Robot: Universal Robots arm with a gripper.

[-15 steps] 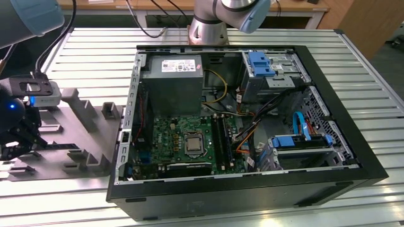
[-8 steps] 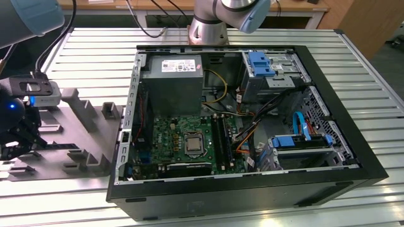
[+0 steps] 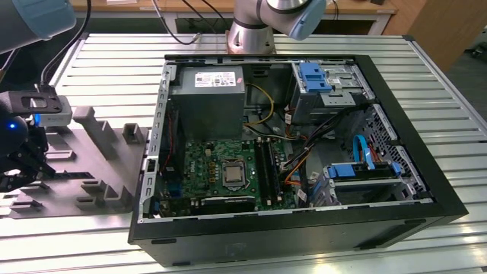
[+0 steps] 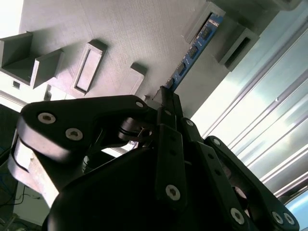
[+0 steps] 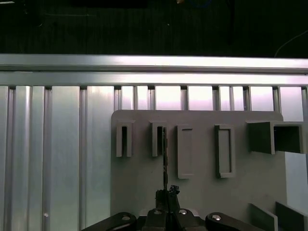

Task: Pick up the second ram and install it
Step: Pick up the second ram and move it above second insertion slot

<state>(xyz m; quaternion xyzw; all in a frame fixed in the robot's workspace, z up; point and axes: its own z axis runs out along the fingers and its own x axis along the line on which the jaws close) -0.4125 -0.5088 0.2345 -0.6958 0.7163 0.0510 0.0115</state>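
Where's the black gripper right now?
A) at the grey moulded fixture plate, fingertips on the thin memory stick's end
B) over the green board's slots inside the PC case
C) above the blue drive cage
A: in the second wrist view the black gripper pinches the end of the long, thin memory stick on the grey moulded fixture plate.

This was a robotics lab or workshop. A bench of ribbed aluminium profiles carried the bolted-down base of a robot arm, an open desktop computer case with its green board bare, and a grey moulded fixture plate. Black cables trailed past a wooden desk behind.
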